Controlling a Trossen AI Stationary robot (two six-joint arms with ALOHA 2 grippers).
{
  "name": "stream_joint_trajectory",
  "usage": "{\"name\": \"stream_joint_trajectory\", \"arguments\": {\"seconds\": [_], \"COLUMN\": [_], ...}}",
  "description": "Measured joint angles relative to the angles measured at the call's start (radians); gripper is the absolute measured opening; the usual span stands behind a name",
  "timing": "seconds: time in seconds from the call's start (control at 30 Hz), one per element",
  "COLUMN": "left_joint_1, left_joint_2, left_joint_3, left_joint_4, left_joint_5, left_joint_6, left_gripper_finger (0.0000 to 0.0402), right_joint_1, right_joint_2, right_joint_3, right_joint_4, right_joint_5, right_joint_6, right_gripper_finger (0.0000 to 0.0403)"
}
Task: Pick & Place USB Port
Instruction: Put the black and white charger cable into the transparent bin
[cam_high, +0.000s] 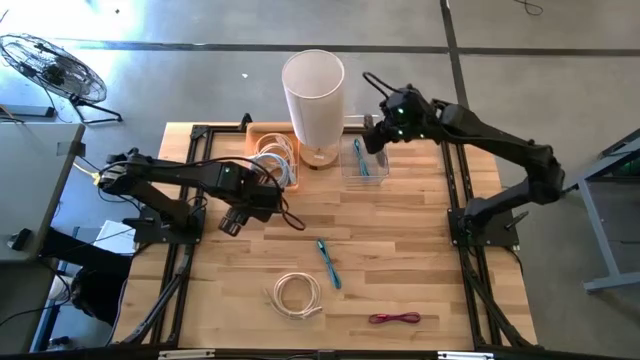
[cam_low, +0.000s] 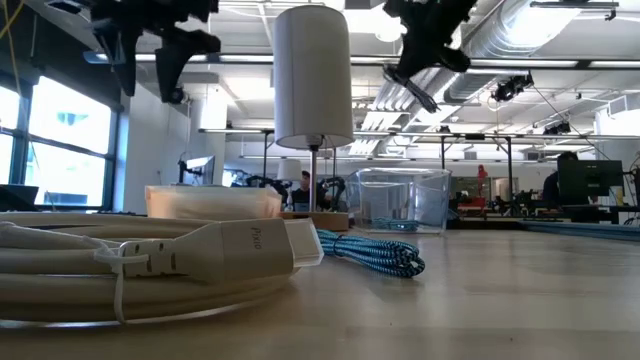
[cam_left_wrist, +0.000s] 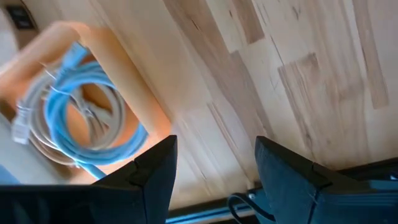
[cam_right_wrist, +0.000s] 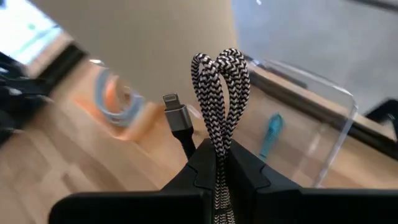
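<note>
Braided black-and-white USB cable (cam_right_wrist: 219, 93) is pinched in the right gripper (cam_right_wrist: 219, 163), its loop standing up above the clenched fingers and its metal plug (cam_right_wrist: 176, 113) hanging to one side. In the high view that gripper (cam_high: 381, 128) hovers at about one o'clock on the table, over the clear plastic box (cam_high: 366, 162), probably so the cable can drop straight in. The box already holds a blue cable (cam_high: 360, 157). At about eleven o'clock the orange tray (cam_high: 262, 132) carries coiled white and light-blue cables (cam_left_wrist: 81, 118), with a white lamp (cam_high: 313, 95) between tray and box. The left gripper (cam_high: 240, 215) waits at nine o'clock, its fingers (cam_left_wrist: 155, 171) released and empty above bare wood. Toward six o'clock lie a teal cable (cam_high: 328, 262), a white coil (cam_high: 298, 295) and a red cable (cam_high: 395, 319), seemingly awaiting sorting
</note>
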Motion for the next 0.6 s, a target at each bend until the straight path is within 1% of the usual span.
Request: {"name": "stream_joint_trajectory", "arguments": {"seconds": [0.1,0.2,0.27,0.33,0.43,0.5,0.6], "left_joint_1": [0.000,0.000,0.000,0.000,0.000,0.000,0.000], "left_joint_2": [0.000,0.000,0.000,0.000,0.000,0.000,0.000], "left_joint_3": [-0.025,-0.048,-0.063,-0.074,-0.083,-0.086,-0.086], "left_joint_4": [0.002,0.012,0.019,0.029,0.033,0.035,0.035], "left_joint_5": [0.001,0.006,0.007,0.007,0.007,0.007,0.007], "left_joint_6": [-0.028,-0.047,-0.048,-0.048,-0.048,-0.048,-0.047], "left_gripper_finger": [0.0209,0.0209,0.0209,0.0209,0.0209,0.0209,0.0209], "right_joint_1": [-0.037,-0.060,-0.072,-0.080,-0.086,-0.086,-0.086], "right_joint_2": [0.043,0.089,0.112,0.133,0.158,0.167,0.167], "right_joint_3": [0.000,0.000,0.000,0.000,0.000,0.000,0.000], "right_joint_4": [-0.044,-0.062,-0.060,-0.054,-0.045,-0.049,-0.054], "right_joint_5": [-0.047,-0.060,-0.074,-0.075,-0.059,-0.024,0.014], "right_joint_6": [0.004,-0.010,-0.028,-0.035,-0.054,-0.054,-0.051], "right_gripper_finger": [0.0016,0.0023,0.0019,0.0011,0.0011,0.0027,0.0072]}}
